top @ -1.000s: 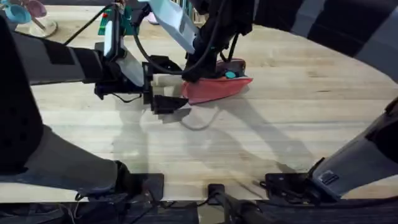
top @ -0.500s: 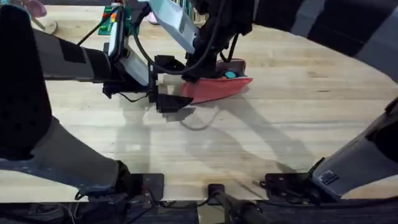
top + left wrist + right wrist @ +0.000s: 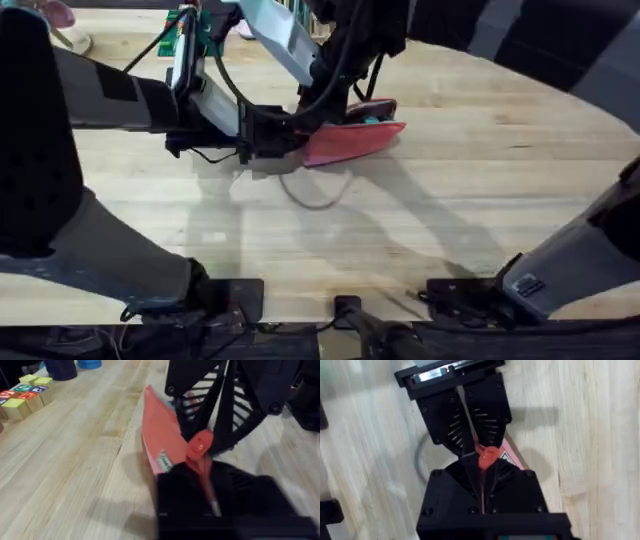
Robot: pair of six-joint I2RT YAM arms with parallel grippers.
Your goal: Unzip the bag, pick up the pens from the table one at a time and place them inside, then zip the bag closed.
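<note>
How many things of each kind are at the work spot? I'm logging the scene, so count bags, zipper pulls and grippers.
Pink bag: 1
Red zipper pull: 1
Grippers at the bag: 2, the left gripper and the right gripper
Total: 4

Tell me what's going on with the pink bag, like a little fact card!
bag: pink pouch held upright by the grippers
left gripper: shut, pinching one end of the bag
right gripper: shut on the bag, tip to tip with the left gripper
red tab: right where the two grippers meet
toy blocks: coloured, off to one side on the table
</note>
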